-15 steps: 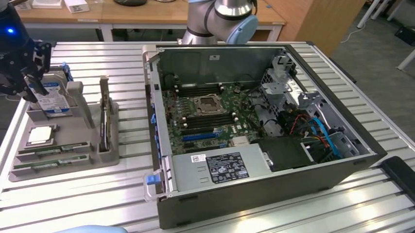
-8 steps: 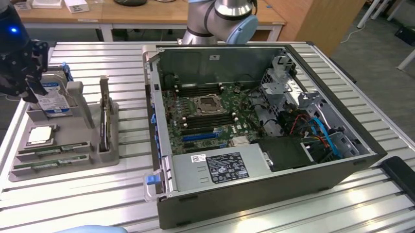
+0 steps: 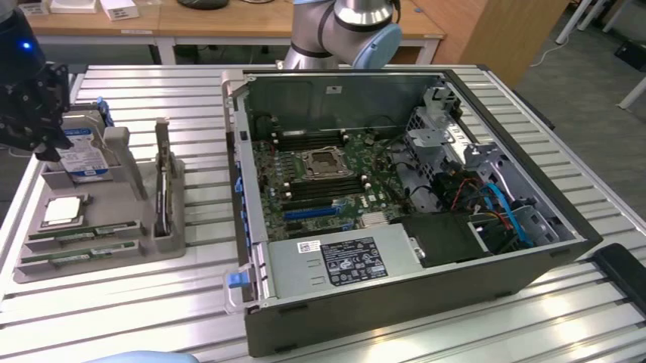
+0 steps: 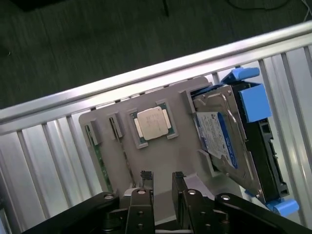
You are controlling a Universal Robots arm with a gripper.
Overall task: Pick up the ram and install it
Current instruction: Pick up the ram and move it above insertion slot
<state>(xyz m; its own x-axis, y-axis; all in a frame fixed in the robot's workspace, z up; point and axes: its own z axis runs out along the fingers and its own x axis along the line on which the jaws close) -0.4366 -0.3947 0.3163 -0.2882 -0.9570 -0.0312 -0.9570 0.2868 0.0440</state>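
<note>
Two ram sticks, narrow and green, lie side by side at the front of a grey tray (image 3: 121,208); one ram stick (image 3: 83,234) is behind the other (image 3: 79,255). In the wrist view the ram (image 4: 101,165) appears edge-on in its tray slot. My gripper (image 3: 42,147) hangs over the tray's far end, above the blue-labelled hard drive (image 3: 86,162), well back from the sticks. In the wrist view my gripper (image 4: 162,178) is open, its two dark fingers apart with nothing between them, over bare tray between the ram and the hard drive (image 4: 222,139).
A square silver processor (image 3: 63,210) (image 4: 152,124) sits in the tray beside the sticks. An open computer case (image 3: 404,189) fills the middle of the slatted metal table (image 3: 151,302), showing motherboard (image 3: 318,178) and power supply (image 3: 343,261). The arm's base (image 3: 343,30) stands behind it.
</note>
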